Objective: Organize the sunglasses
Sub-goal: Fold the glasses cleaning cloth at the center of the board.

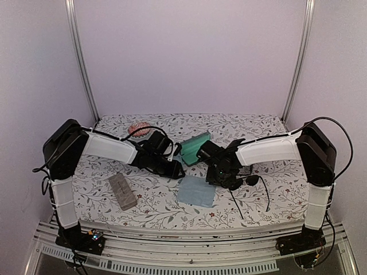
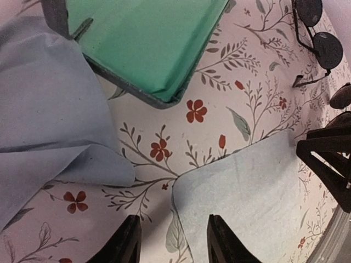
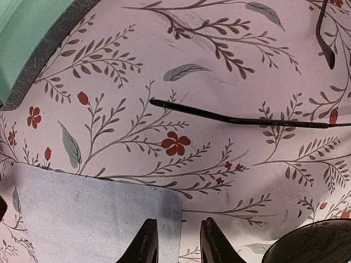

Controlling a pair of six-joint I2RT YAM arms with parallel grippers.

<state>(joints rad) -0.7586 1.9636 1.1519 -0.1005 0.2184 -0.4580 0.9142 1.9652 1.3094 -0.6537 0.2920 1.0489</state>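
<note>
A pair of sunglasses with dark round lenses and thin black arms lies open on the floral table, right of my right gripper. The left wrist view has its lenses at the top right. One long arm crosses the right wrist view, with a lens at the bottom right. My left gripper is open, its fingers astride the left corner of a light blue cloth. My right gripper is open over the same cloth's right corner. Neither holds anything.
An open case with green lining sits just behind both grippers. A second blue cloth lies rumpled at the left of the left wrist view. A closed tan-grey case lies front left. A small reddish item is far back left.
</note>
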